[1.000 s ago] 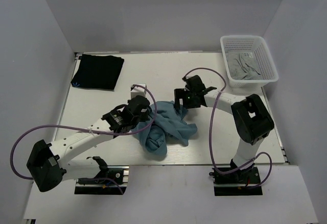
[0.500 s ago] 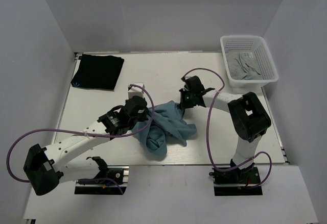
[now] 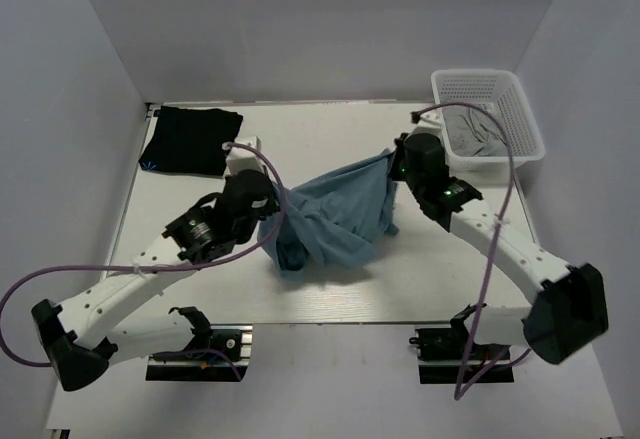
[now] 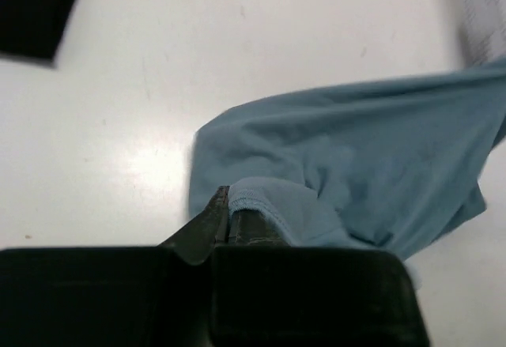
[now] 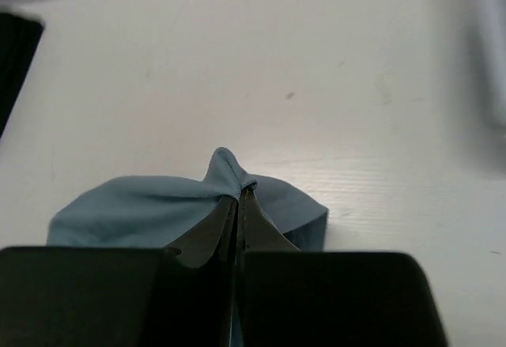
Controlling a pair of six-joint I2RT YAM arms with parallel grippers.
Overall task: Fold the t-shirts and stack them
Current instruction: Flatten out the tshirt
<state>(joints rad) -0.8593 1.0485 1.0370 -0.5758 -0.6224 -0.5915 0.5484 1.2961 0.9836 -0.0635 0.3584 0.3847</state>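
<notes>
- Top external view: the teal t-shirt (image 3: 335, 214) no longer lies in a crumpled heap near the front of the table (image 3: 330, 139). It is now pulled out into a sloping sheet between the two arms.
- The right gripper (image 3: 393, 164), which a second ago stood spread above the heap's far right edge, is now clamped on a pinch of the teal cloth. It has carried that pinch up and toward the far right.
- The left gripper (image 3: 268, 209) remains closed on a hemmed fold of the same shirt and has shifted a little to the left and farther away.
- The right wrist view shows a small peak of cloth caught between its closed fingers.
- The shirt's upper edge runs taut from one grip to the other, while its lower folds sag to the table near the middle.
- The black t-shirt (image 3: 190, 139) lies folded at the far left corner, well apart from the teal one, with bare tabletop between them.
- The basket (image 3: 490, 164), with grey cloth (image 3: 478, 127) in it, stands just beside the right gripper.
- Open surface remains along the far edge and at the near right.
</notes>
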